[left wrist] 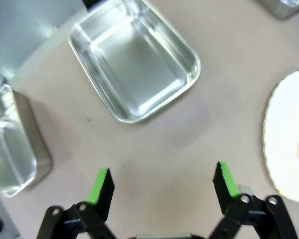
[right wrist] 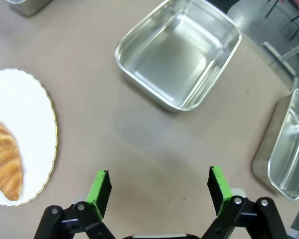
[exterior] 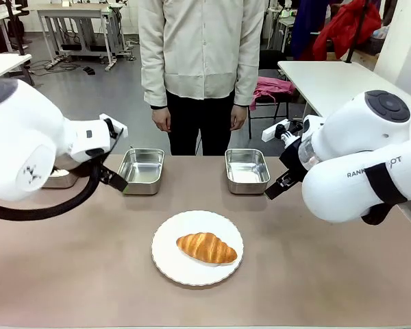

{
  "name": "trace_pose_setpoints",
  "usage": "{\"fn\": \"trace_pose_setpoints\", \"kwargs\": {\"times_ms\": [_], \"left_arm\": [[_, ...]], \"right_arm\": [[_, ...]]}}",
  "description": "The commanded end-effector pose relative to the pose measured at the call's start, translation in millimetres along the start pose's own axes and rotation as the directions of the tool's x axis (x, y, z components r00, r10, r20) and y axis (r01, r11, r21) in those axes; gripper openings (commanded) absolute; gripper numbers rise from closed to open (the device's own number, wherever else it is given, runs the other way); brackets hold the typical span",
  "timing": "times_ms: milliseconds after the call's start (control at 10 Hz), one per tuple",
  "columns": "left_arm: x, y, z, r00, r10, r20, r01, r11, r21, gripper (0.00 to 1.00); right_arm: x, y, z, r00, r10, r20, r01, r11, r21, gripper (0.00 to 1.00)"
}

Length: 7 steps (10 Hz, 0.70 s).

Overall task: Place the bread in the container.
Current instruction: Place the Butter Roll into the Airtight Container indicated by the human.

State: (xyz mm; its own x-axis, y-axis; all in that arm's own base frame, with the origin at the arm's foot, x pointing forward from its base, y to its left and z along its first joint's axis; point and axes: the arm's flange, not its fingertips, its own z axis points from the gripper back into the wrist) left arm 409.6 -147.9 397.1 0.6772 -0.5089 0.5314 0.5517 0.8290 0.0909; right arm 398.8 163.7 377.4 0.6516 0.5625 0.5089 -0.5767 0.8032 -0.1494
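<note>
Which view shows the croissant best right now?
Front view: the whole croissant sits unobstructed on the white plate. The right wrist view cuts it off at the frame edge; the left wrist view catches just a sliver.

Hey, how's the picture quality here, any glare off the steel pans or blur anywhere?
Front view: even light, sharp, only a soft shadow under the croissant. Left wrist view: bright glare streaks on the left-hand pan, and the plate is washed out white. Right wrist view: milder sheen in the right-hand pan, croissant detail crisp.
</note>
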Motion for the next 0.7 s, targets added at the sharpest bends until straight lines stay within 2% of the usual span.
{"fn": "trace_pose_setpoints", "kwargs": {"times_ms": [0,200,400,600], "left_arm": [[22.3,54.2,51.5,1.0,0.001,0.027,0.003,0.991,-0.136,1.0],[32.8,89.1,86.2,0.998,-0.053,0.017,0.055,0.983,-0.176,1.0],[20.2,127.0,110.6,0.981,-0.196,0.002,0.19,0.949,-0.251,1.0],[-8.5,166.3,132.7,0.931,-0.349,0.102,0.363,0.874,-0.322,1.0]], "right_arm": [[21.6,-40.5,36.0,1.0,-0.021,0.023,0.021,0.999,0.033,1.0],[20.7,-91.4,81.2,0.995,-0.059,0.083,0.055,0.997,0.055,1.0],[-2.1,-147.7,121.0,0.99,-0.009,0.142,-0.008,0.992,0.123,1.0],[-26.7,-187.7,143.8,0.977,0.053,0.204,-0.092,0.979,0.184,1.0]]}}
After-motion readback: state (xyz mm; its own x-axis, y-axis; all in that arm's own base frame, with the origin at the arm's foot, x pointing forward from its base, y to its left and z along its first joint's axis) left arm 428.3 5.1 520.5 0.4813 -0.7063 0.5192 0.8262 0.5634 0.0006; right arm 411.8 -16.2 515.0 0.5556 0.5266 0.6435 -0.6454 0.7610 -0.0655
